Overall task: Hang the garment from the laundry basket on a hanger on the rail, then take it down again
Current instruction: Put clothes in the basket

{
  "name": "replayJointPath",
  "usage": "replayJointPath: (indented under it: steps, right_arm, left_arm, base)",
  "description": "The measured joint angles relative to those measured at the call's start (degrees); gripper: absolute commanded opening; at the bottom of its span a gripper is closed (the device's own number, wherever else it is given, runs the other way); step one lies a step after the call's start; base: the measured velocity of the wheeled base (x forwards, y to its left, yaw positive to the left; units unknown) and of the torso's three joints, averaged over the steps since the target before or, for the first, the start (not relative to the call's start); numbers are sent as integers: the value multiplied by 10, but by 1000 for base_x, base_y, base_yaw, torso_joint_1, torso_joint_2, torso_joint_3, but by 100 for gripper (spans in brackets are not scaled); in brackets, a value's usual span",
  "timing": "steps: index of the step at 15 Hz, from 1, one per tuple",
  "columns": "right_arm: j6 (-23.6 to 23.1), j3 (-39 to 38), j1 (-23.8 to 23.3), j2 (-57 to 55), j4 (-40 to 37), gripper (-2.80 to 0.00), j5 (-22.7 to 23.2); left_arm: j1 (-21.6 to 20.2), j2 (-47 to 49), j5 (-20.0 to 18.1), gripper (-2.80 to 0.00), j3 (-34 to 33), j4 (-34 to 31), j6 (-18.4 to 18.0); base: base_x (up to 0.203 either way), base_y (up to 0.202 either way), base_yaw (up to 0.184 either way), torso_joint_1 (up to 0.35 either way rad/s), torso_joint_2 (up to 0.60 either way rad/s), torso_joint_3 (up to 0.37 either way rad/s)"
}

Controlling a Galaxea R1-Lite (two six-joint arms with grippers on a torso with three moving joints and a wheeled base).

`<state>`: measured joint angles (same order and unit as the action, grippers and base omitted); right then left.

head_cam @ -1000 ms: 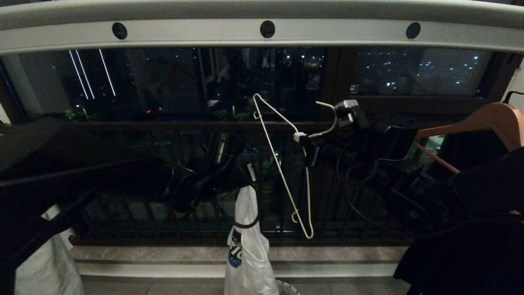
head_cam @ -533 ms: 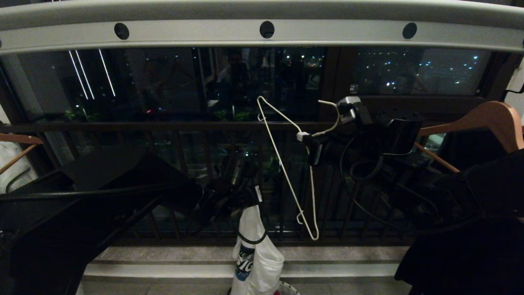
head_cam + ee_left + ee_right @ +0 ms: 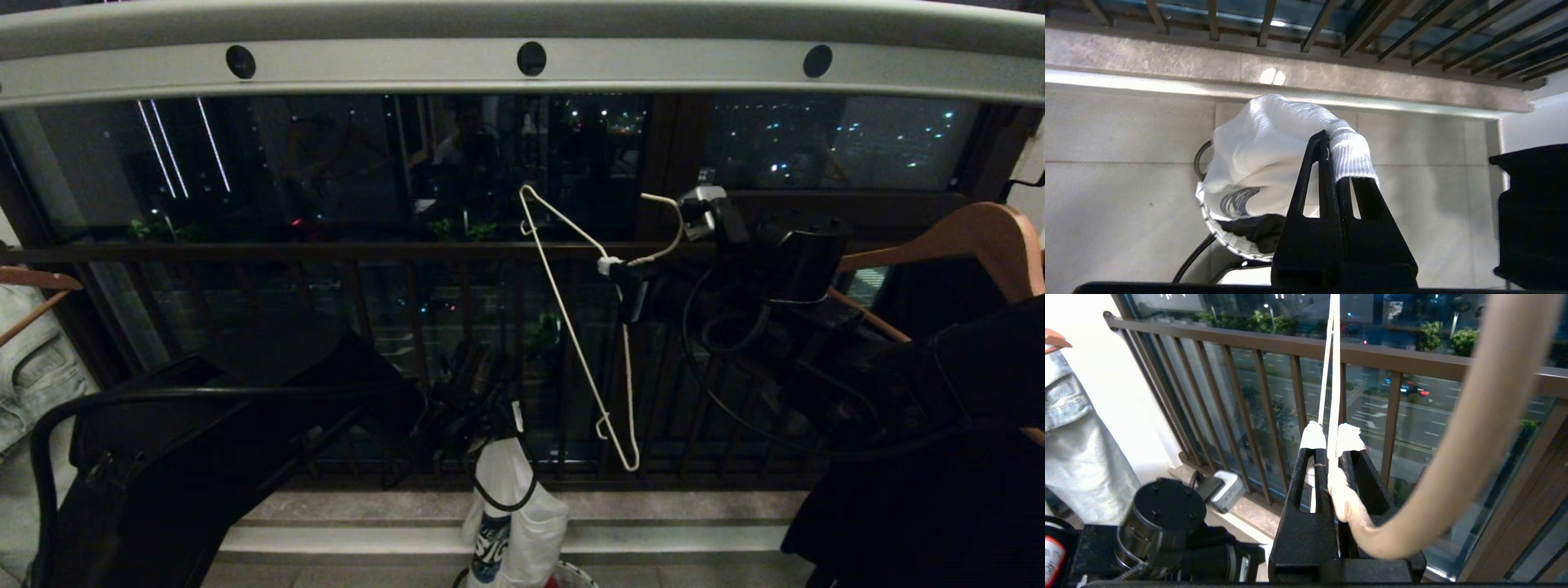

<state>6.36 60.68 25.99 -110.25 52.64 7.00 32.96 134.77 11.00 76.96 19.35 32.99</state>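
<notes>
My left tool (image 3: 490, 408) reaches in low from the lower left, pinching the garment (image 3: 514, 523), which dangles at bottom centre over the laundry basket (image 3: 1224, 237). My right tool (image 3: 624, 273) (centre right, arm stretched leftward) grips the hanger (image 3: 580, 343) at its neck, tilted, well below the rail (image 3: 522, 61).

Left hand (image 3: 490, 416) grips garment (image 3: 514, 523) low; right hand (image 3: 624, 282) grips hanger (image 3: 571, 327) under rail (image 3: 367, 69)
</notes>
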Motion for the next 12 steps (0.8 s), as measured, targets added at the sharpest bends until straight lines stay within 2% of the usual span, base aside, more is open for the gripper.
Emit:
replayJointPath:
  steps: [6,7,12]
  right_arm:
    - [0,0,-1,0,1,-280,0]
    - [-1,0,-1,0,1,-280,0]
    - [-1,0,0,0,1,-280,0]
  left_arm:
    - [4,9,0,-280,0,-5,-1]
    - [6,9,0,0,0,-6,-1]
    - [9,7,0,0,2,-30,-3]
  base:
    - [0,0,0,0,0,0]
    - [0,0,0,0,0,0]
    - [0,0,0,0,0,0]
